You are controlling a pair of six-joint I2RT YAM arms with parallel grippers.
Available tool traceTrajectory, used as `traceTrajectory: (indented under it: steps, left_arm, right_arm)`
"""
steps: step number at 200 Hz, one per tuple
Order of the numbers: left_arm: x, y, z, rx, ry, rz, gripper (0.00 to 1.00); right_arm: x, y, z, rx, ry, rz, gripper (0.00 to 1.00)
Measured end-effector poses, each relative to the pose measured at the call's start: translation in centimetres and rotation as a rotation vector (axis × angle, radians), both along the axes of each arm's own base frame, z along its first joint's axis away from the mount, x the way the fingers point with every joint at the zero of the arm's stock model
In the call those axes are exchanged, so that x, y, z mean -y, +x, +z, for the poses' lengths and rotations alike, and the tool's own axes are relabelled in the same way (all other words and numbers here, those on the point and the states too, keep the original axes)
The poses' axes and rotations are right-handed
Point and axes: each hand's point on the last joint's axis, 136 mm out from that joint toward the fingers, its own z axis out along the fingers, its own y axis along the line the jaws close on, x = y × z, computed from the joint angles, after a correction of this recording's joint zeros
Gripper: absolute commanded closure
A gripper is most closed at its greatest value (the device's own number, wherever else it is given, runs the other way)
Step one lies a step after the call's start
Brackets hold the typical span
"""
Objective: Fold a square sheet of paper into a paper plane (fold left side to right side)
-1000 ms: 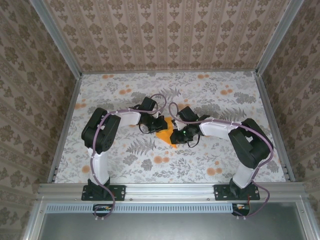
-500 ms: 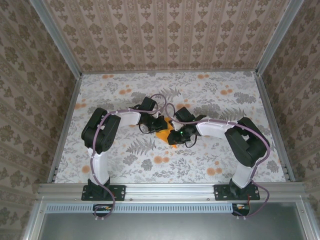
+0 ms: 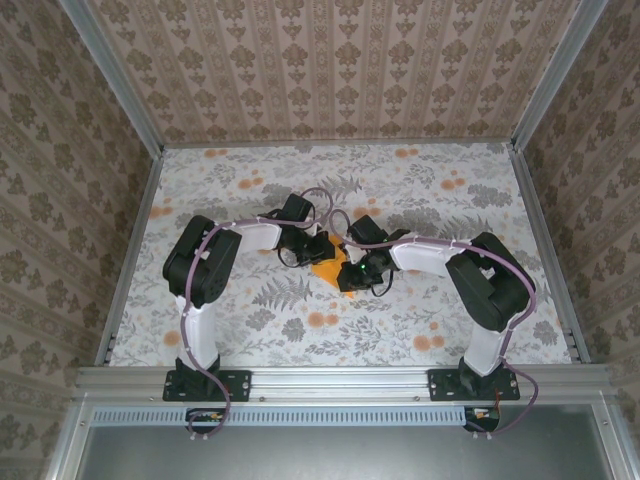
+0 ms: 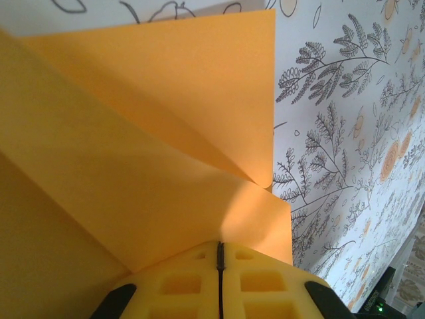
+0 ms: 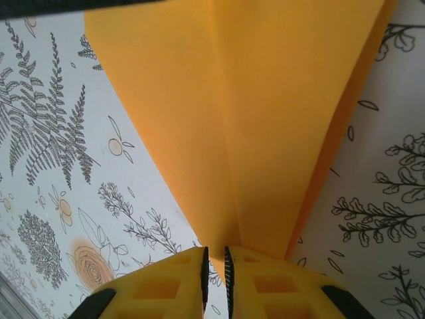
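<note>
The bright orange sheet of paper [image 3: 328,268] lies at the middle of the table, creased into a pointed paper plane shape with layered flaps. In the left wrist view the paper [image 4: 166,133] spreads out from my left gripper [image 4: 220,244], whose yellow jaws are shut on its edge. In the top view the left gripper [image 3: 318,250] sits at the paper's far side and the right gripper [image 3: 350,275] at its right. My right gripper [image 5: 214,251] has its jaws a narrow slit apart, with the narrow tip of the paper [image 5: 265,100] reaching into the gap.
The table [image 3: 250,180] is covered in a grey floral cloth with small orange flower prints. Patterned walls and metal rails [image 3: 330,378] close it in on all sides. Both arms bend inward and nearly meet at the centre.
My right arm has stayed over the paper, and its jaws have parted slightly. The left gripper has stayed put, still shut on the paper.
</note>
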Motion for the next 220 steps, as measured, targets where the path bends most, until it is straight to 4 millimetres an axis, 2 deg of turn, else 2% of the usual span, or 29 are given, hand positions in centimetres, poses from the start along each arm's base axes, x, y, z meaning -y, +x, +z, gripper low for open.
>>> traceTrajectory:
  steps: [220]
  left_arm:
    - [-0.1,-0.1,0.0,-0.004,0.001,-0.005,0.93]
  right_arm:
    - [0.6,-1.0,-0.7,-0.028,0.041,-0.03,0.83]
